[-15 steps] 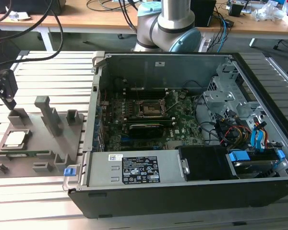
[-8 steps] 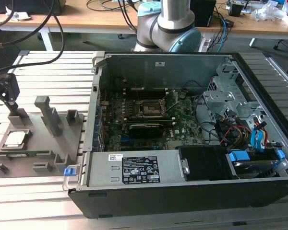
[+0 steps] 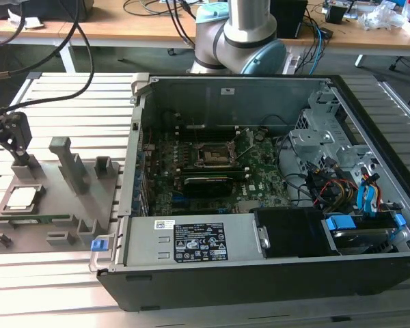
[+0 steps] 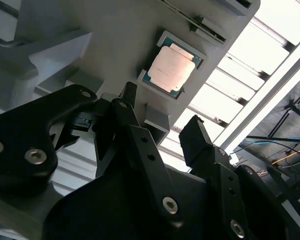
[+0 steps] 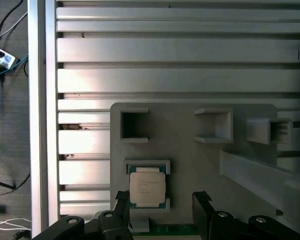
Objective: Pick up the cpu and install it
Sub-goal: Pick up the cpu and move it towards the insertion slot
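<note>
The cpu (image 5: 147, 187), faintly printed on top, lies in the grey tray (image 5: 190, 145); the claw (image 5: 161, 200) hangs part open near it.

- The exterior view is lit evenly and softly from above, and the slatted surface (image 3: 48, 287) is rendered bright and pale.
- The inside of the computer case (image 3: 225, 102) is left dim, with deeper shadow gathered toward the exterior view's left.
- In the second wrist view the slats are blown out to white, and a warm pinkish glare is thrown off the cpu (image 4: 171, 69).
- The claw (image 4: 161, 107) is shown there almost as a black silhouette, softened by closeness to the lens.
- In the first wrist view a pale sheen is laid across the slats beside the tray (image 5: 190, 150), and its pockets are shaded.
</note>
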`<action>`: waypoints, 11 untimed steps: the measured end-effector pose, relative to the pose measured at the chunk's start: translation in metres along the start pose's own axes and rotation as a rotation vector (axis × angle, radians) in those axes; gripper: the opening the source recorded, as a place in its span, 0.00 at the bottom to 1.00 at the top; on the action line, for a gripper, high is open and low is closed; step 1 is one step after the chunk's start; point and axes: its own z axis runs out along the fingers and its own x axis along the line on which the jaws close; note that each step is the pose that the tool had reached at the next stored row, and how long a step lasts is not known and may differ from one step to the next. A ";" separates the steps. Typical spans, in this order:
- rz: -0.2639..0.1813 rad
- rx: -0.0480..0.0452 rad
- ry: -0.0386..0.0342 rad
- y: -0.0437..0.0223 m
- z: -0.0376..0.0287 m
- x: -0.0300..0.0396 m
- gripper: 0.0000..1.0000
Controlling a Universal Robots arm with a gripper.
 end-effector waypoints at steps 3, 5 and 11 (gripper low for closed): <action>0.000 -0.0001 -0.0001 0.0001 0.0074 0.0002 0.62; 0.000 -0.0001 -0.0001 0.0001 0.0119 0.0003 0.62; 0.000 0.0000 0.0000 0.0003 0.0245 0.0007 0.62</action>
